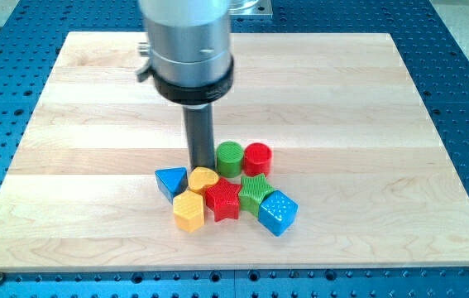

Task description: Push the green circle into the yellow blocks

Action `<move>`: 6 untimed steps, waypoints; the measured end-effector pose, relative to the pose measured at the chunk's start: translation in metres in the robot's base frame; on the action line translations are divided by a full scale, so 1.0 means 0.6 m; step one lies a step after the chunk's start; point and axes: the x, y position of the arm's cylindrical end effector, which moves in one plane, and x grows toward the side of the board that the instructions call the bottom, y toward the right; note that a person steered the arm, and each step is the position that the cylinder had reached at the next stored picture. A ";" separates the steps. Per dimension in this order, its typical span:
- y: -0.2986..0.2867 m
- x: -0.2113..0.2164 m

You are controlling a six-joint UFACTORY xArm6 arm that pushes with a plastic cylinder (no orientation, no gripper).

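Observation:
The green circle (229, 157) stands on the wooden board, touching the red circle (257, 157) on its right. The yellow heart (203, 179) lies just below-left of the green circle, and the yellow hexagon (189, 211) lies below the heart. My tip (200, 165) is down at the board, right beside the green circle's left side and just above the yellow heart. The rod hangs from the big grey arm end (189, 50) at the view's top.
A blue triangle (171, 180) lies left of the yellow heart. A red star (223, 199), a green star (256, 191) and a blue cube (278, 213) crowd below the circles. The board (366, 124) sits on a blue perforated table.

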 end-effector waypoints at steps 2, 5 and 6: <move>-0.046 -0.015; -0.031 -0.120; 0.044 -0.120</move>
